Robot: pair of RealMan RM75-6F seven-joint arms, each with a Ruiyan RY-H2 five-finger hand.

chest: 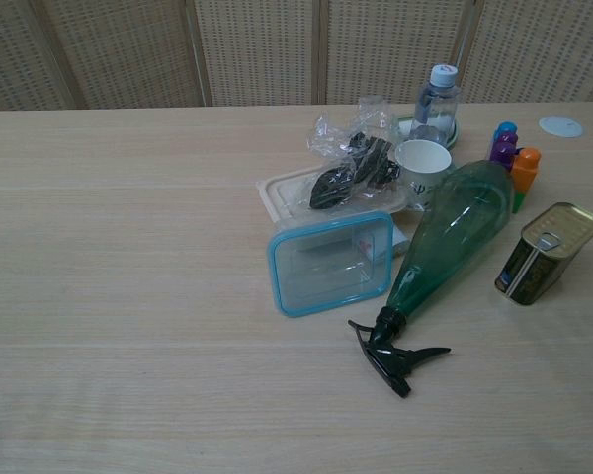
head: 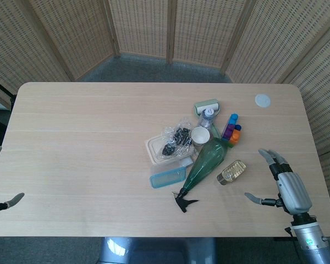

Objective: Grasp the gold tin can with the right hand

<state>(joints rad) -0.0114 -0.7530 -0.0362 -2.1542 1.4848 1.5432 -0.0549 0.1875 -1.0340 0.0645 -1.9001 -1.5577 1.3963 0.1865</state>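
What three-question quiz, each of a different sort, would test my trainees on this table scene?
1. True or false: the gold rectangular tin can stands apart from the green plastic spray bottle.
2. Multiple choice: the right hand is (A) gripping the can, (B) open beside the can, (C) resting on the bottle.
3. Fill in: the spray bottle lies on its ____.

Key: 1 true; 2 B; 3 side.
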